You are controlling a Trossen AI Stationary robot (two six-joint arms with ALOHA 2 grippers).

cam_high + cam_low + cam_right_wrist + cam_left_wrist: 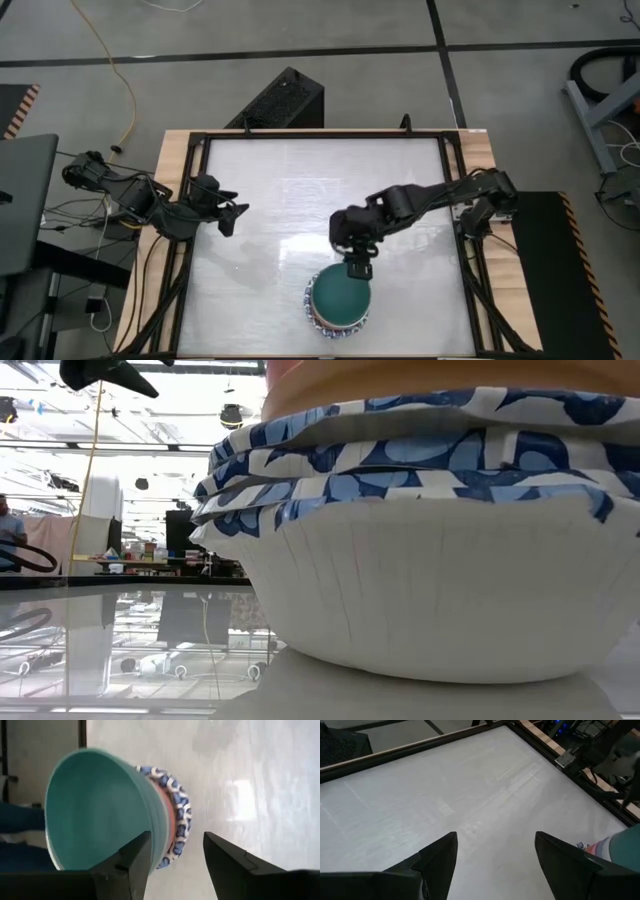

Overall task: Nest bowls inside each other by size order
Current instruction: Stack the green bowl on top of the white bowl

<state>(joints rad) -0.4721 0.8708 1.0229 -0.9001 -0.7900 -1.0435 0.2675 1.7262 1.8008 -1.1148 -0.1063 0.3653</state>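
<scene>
The bowls stand nested in one stack near the table's near edge, with the teal bowl (340,298) on top. In the low view a white bowl (440,590) rests on the table by its base, holding several blue-patterned rims (420,450) and an orange bowl (450,385). In the right wrist view the teal bowl (95,810) sits above an orange rim and a patterned rim (177,815). My right gripper (358,268) is open just above the stack's far rim, and its fingers (175,855) are apart. My left gripper (235,215) is open and empty at the table's left (495,855). The stack's edge also shows in the left wrist view (615,847).
A black rail frame (195,200) borders the white table top (320,180), which lies bare between the arms and toward the far edge. A black box (280,100) stands beyond the far edge. A large dark panel and cables lie off the table's left side.
</scene>
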